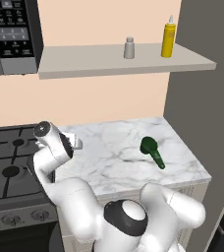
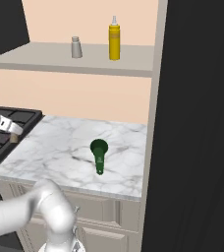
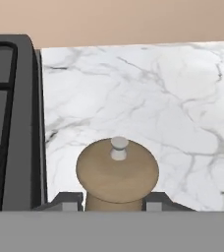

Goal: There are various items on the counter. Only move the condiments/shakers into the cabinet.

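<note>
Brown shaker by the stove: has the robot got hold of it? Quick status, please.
Gripper shut on brown shaker, above counter beside stove. Grey shaker, yellow bottle on shelf. Nothing in the way.

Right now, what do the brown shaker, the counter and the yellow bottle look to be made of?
Brown shaker: probably wood; matte tan body, with a small shiny grey knob on top that looks like metal. Counter: marble or a marble-look stone; white with grey veins, smooth. Yellow bottle: likely plastic; even, faintly glossy yellow with a pale nozzle. All rendered, so these are guesses from looks.
</note>
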